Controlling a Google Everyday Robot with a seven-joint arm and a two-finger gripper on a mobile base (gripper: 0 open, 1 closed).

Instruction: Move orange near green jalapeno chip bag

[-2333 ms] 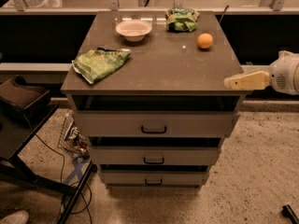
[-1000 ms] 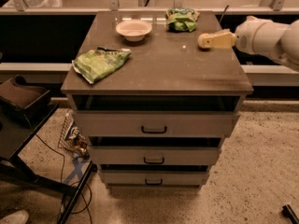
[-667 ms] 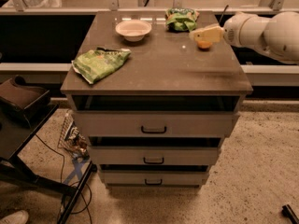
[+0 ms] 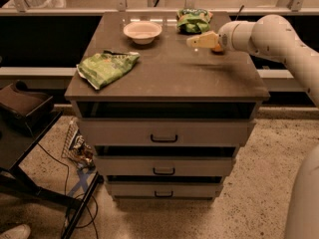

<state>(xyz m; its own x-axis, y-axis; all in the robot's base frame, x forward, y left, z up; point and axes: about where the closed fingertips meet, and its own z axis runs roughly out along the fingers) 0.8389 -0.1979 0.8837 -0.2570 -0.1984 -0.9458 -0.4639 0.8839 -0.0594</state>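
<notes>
Here, in the camera view, the end effector hung over the upper right of the tabletop; whether it was open or closed could not be told. The orange showed just behind it, partly hidden, near a lumpy green bag. The flat chip bag lay at left of centre, well apart from the orange, below a white bowl.

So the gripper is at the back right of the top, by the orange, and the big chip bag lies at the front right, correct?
Not quite. The chip bag lies at the front left of the top, not the front right. The rest is correct: the gripper is at the back right, by the orange. The camera view shows this.
</notes>
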